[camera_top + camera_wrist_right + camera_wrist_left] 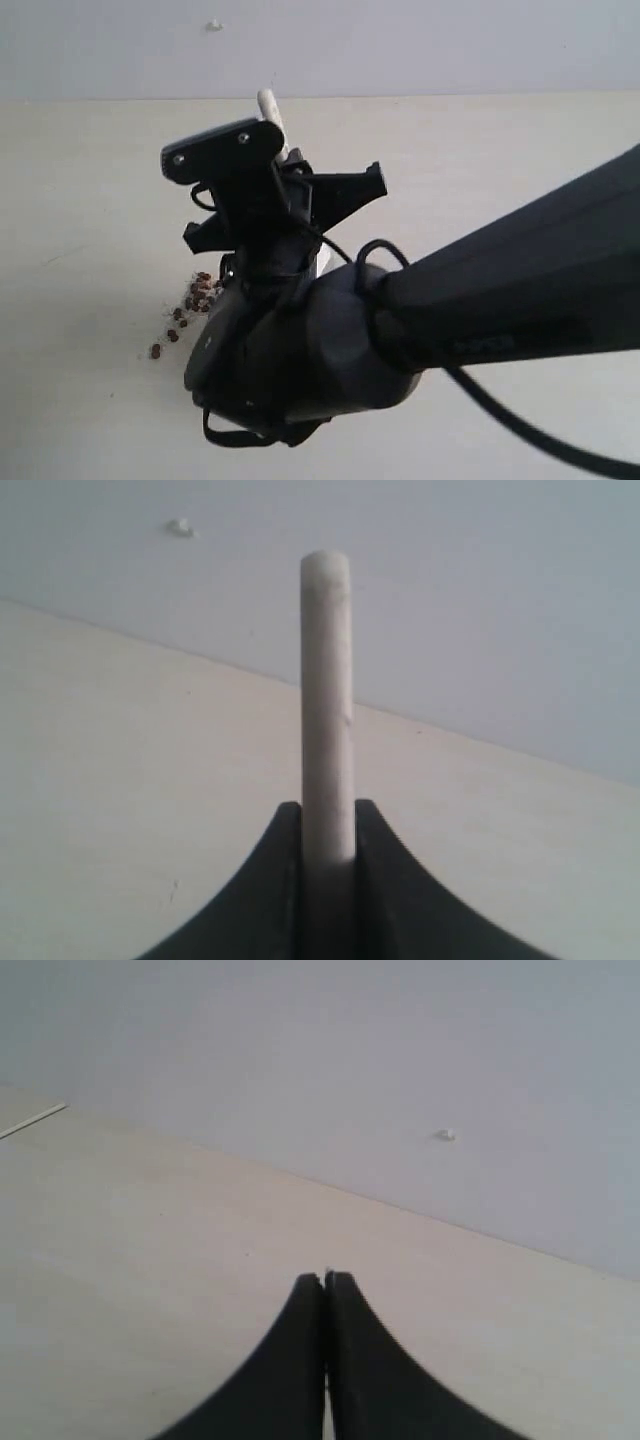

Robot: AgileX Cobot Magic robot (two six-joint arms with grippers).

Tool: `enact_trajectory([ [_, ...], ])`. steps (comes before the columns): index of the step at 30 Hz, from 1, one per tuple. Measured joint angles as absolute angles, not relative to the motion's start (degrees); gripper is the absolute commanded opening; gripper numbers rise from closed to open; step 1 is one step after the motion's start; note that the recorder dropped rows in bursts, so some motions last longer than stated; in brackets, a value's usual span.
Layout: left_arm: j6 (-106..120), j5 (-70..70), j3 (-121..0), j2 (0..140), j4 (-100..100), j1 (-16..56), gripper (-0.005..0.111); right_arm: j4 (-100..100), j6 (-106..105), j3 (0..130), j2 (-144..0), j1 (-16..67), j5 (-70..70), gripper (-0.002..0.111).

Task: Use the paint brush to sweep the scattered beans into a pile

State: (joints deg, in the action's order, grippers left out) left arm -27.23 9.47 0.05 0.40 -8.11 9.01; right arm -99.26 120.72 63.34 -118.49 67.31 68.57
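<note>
Two right jaws pinching paint brush (pixel 327 690) handle, beans (pixel 202 289) near.

Nothing legible appears in any view: no word, number, brand or sign can be read. The nearest thing to lettering is a faint mark on the black link of the right arm (pixel 485 346), seen in the exterior view and too blurred to make out. The paint brush (pixel 327 700) shows its round white handle, and no print can be seen on it.
</note>
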Motion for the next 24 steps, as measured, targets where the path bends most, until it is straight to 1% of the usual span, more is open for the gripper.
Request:
enact_trajectory([
  [9, -27.2, 9.5, 0.0, 0.4, -8.1, 9.0, 0.0, -99.3, 121.1, 63.2, -122.7, 67.9, 68.6, 0.0],
  [19, -27.2, 9.5, 0.0, 0.4, -8.1, 9.0, 0.0, -99.3, 118.1, 63.2, -121.5, 67.8, 68.7, 0.0],
  [24, -27.2, 9.5, 0.0, 0.4, -8.1, 9.0, 0.0, -99.3, 117.6, 63.2, -121.0, 66.0, 68.7, 0.0],
])
